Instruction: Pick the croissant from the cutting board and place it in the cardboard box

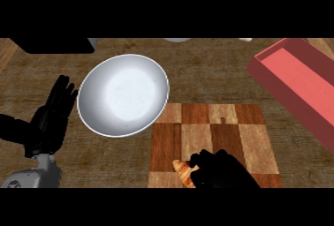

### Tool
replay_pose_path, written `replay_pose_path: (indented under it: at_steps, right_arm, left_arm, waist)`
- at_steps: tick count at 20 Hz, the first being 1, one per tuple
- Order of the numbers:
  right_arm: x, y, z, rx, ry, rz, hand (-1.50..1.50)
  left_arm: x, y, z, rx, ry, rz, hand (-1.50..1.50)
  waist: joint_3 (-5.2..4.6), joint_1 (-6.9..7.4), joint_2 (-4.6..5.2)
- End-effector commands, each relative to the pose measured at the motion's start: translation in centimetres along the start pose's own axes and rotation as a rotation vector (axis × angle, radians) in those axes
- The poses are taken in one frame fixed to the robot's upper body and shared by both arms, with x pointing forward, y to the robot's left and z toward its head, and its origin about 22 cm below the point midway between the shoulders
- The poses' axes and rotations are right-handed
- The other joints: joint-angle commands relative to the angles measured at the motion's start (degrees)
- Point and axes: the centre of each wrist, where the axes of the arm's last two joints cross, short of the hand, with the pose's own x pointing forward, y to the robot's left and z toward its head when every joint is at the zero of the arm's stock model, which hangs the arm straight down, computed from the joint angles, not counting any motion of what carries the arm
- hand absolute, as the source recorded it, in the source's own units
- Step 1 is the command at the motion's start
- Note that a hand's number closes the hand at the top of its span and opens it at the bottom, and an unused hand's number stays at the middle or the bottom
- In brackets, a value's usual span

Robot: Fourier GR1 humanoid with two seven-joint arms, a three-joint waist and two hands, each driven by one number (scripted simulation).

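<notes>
From the head view I take the cutting board point(209, 128) as my reference; it lies on the wooden surface point(215, 75), a patchwork of light and dark wood squares. The croissant point(182, 170) is on the board's near left corner, by the edge closest to me. I see only its golden-brown left end, because my right hand point(222, 172) covers the rest. That hand sits over the board's near edge, and its fingers point(203, 158) are curled down round the croissant, clamped on it. I cannot tell whether the pastry has left the wood.

Left of the board, and touching or slightly overlapping its far left corner, lies a white plate point(124, 95). Left of the plate, well to the left of the board, my left hand point(52, 114) rests with its fingers straight, apart and pointing away from me, holding nothing.

To the right of the board and a little farther back is the box point(294, 84), reddish and open on top, set at a slant and apart from the board's far right corner. A dark block point(55, 45) sits at the far left, well beyond the board.
</notes>
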Motion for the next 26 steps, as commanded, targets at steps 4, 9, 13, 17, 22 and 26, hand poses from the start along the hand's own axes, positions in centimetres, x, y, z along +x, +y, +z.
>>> replay_pose_path:
  at_steps: [4, 9, 13, 17, 22, 26]
  right_arm:
    - [1.9, -5.7, 5.3, -0.111, -0.081, -0.028, 1.5]
    - [2.1, -8.5, 5.7, -0.378, 0.083, -0.191, 1.5]
    - [0.8, -10.2, 5.7, -0.501, 0.228, -0.2, 1.5]
    - [-1.4, -12.3, 6.5, -0.557, 0.31, -0.192, 1.5]
    - [-5.8, -14.9, 4.3, -0.529, 0.377, -0.223, 1.5]
    - [-11.1, -16.1, 2.2, -0.556, 0.432, -0.243, 1.5]
  left_arm:
    - [-0.4, -1.1, 1.2, 0.0, -0.001, 0.011, 0.0]
    - [0.3, -1.3, 1.0, -0.012, 0.002, -0.005, 0.0]
    - [0.3, -1.0, 1.2, -0.019, -0.014, 0.002, 0.0]
    - [-0.1, 0.3, 0.8, -0.005, -0.01, -0.005, 0.0]
    - [0.2, -0.9, 0.2, -0.006, -0.009, 0.009, 0.0]
    - [-0.9, -0.8, 0.0, -0.015, -0.016, 0.01, 0.0]
  waist:
    - [0.07, 0.19, 0.08]
    - [0.06, 0.29, 0.07]
    - [0.05, 0.43, 0.07]
    - [0.04, 0.36, 0.22]
    - [0.07, 0.51, 0.24]
    - [0.07, 0.71, 0.33]
